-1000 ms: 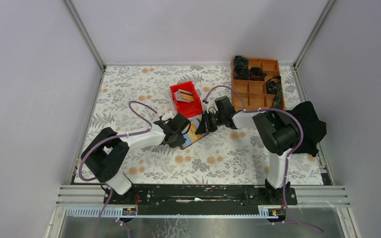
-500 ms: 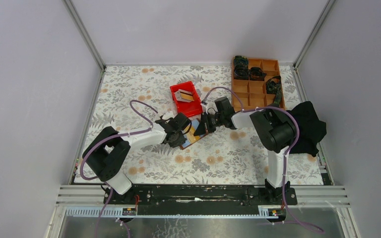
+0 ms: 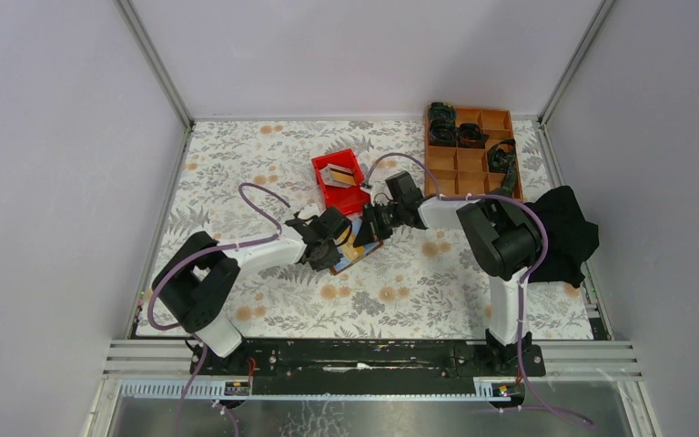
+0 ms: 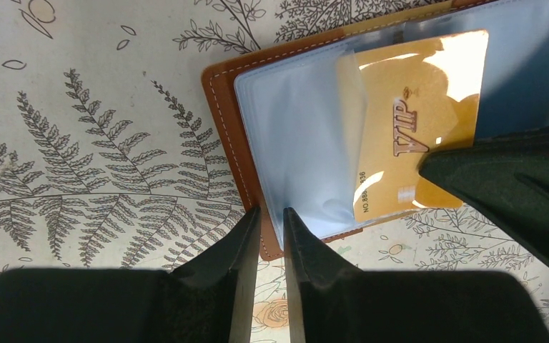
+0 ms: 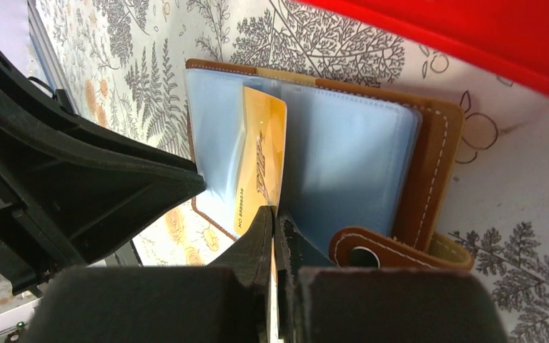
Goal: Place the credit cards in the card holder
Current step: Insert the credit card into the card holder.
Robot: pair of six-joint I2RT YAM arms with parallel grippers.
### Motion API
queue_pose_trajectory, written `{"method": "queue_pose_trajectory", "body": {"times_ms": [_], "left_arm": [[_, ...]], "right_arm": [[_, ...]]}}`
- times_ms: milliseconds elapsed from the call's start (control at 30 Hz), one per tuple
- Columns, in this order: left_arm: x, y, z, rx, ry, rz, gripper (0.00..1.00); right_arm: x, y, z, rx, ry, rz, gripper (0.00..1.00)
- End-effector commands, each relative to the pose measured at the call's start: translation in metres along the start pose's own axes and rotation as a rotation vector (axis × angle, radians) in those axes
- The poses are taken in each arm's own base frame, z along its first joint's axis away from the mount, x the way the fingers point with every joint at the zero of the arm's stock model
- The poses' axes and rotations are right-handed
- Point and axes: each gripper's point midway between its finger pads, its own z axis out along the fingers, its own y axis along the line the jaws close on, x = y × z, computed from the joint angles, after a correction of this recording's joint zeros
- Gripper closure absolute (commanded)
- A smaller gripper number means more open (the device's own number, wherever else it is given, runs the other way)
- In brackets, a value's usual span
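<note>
Since a second ago, the right arm's wrist is shifted slightly up and to the left in the top view, toward the red bin [image 3: 341, 182]. Near the middle of that frame, just below the bin, the left gripper [image 4: 271, 214] is clenched on the lower edge of the card holder [image 4: 218, 100], which is laid open on the flowered table [image 3: 237, 164]. A gold credit card [image 4: 407, 121] is seen partly tucked under a clear pocket, its outer end pinched in the tightly closed right gripper [image 5: 275, 213].
</note>
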Motion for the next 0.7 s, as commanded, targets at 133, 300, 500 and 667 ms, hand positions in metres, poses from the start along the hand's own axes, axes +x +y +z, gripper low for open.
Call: {"method": "queue_pose_trajectory", "body": {"times_ms": [133, 300, 500, 667], "left_arm": [[0.050, 0.092, 0.010, -0.328, 0.159, 0.137, 0.76], [0.051, 0.092, 0.010, -0.334, 0.160, 0.140, 0.76], [0.053, 0.092, 0.009, -0.339, 0.163, 0.145, 0.76], [0.054, 0.092, 0.009, -0.341, 0.166, 0.149, 0.76]], "right_arm": [[0.017, -0.038, 0.012, 0.167, 0.057, -0.048, 1.00], [0.012, -0.044, 0.011, 0.199, 0.042, -0.078, 1.00], [0.002, -0.050, 0.008, 0.243, 0.019, -0.117, 1.00], [-0.005, -0.053, 0.002, 0.281, -0.006, -0.149, 1.00]]}}
